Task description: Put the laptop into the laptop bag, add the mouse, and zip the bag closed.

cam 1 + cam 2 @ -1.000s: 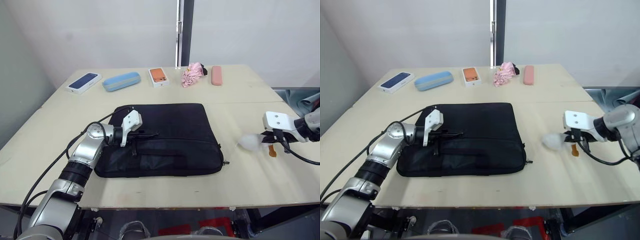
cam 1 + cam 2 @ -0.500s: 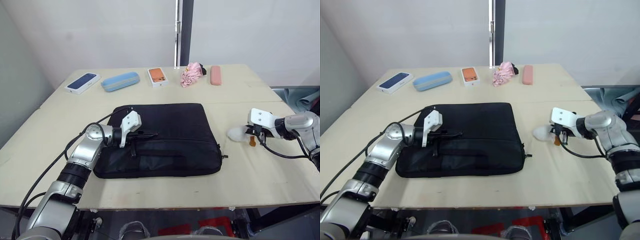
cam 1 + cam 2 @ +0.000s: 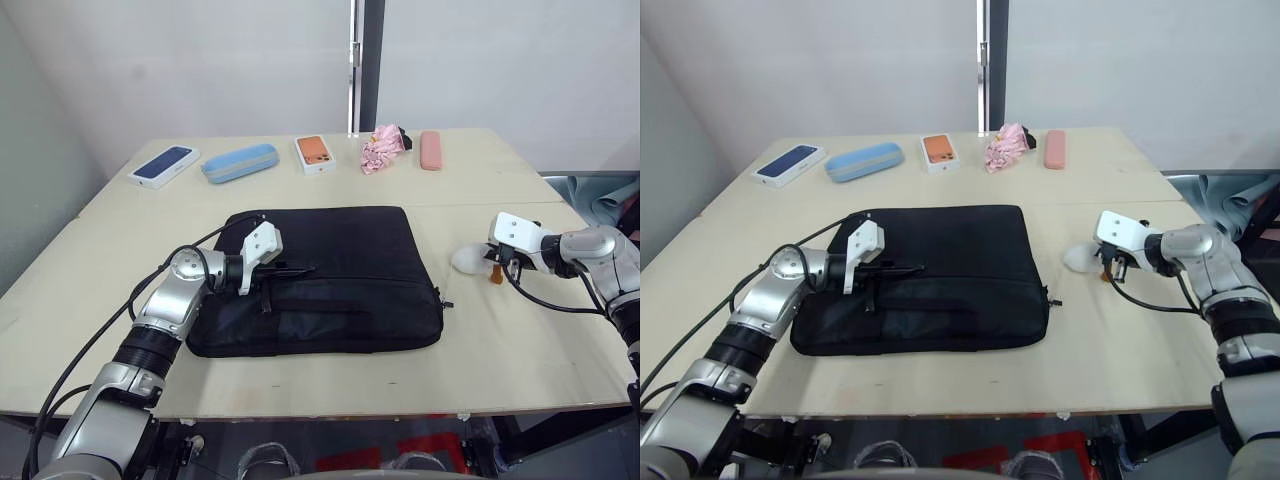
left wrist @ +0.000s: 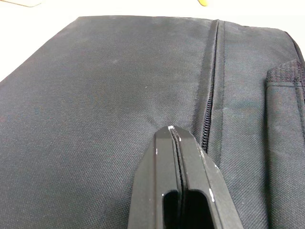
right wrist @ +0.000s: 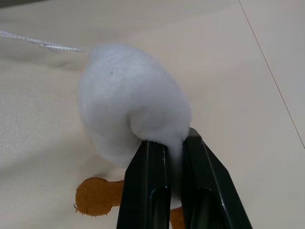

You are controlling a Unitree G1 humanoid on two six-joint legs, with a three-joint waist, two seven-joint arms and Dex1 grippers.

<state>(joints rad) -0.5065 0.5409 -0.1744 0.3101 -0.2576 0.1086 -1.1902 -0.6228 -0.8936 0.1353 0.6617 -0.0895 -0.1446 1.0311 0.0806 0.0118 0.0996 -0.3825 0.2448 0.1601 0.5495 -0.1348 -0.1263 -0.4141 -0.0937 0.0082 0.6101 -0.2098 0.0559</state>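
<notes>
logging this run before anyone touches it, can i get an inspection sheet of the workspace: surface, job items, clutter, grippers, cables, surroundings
surface: pale wooden table, seam across it behind the bag.
job's things: black laptop bag lies flat mid-table; laptop and mouse nothing seen.
clutter: along the far edge, a dark blue phone box, blue case, orange phone box, pink cloth bundle, pink case.
grippers: left gripper shut, resting on the bag near its zip; right gripper shut on a fluffy white toy with orange feet, right of the bag.
cables: black cable runs along the left arm.
surroundings: plain white wall, dark vertical post.
</notes>
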